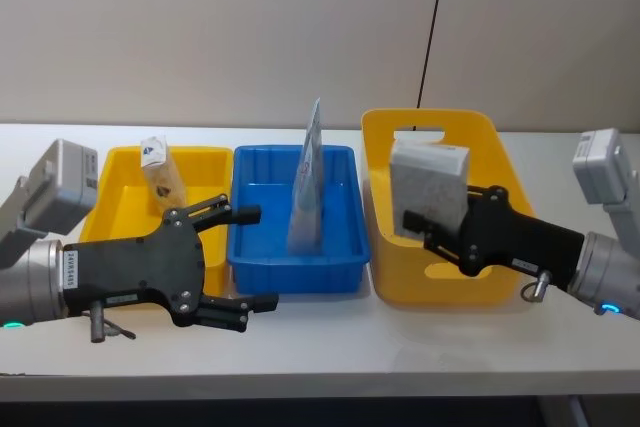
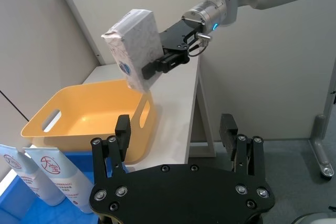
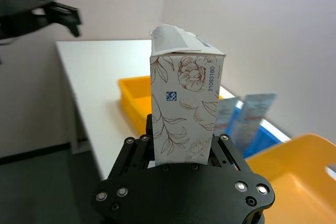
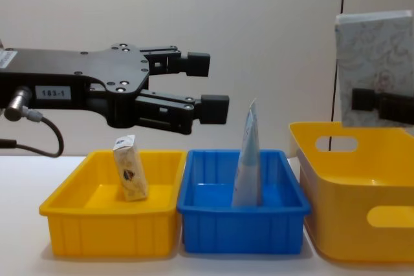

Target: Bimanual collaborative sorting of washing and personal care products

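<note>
**White pack held up over the big yellow bin**

The big white pack (image 1: 432,185) stands upright in the air. The right gripper (image 1: 440,242) has its fingers closed tight on the pack's lower part. In the head view the pack looks as if it sits inside the big yellow bin (image 1: 440,119). The chest view shows it hanging above the rim, not touching. The right wrist view shows gold flowers and a small blue square on it. Two pale-blue and white tubes stand in the blue bin (image 1: 300,275). The small beige packet (image 1: 160,175) leans in the small yellow bin (image 1: 115,162). The left gripper (image 1: 255,257) hangs near that bin, with its fingers wide apart and holding nothing.
</note>
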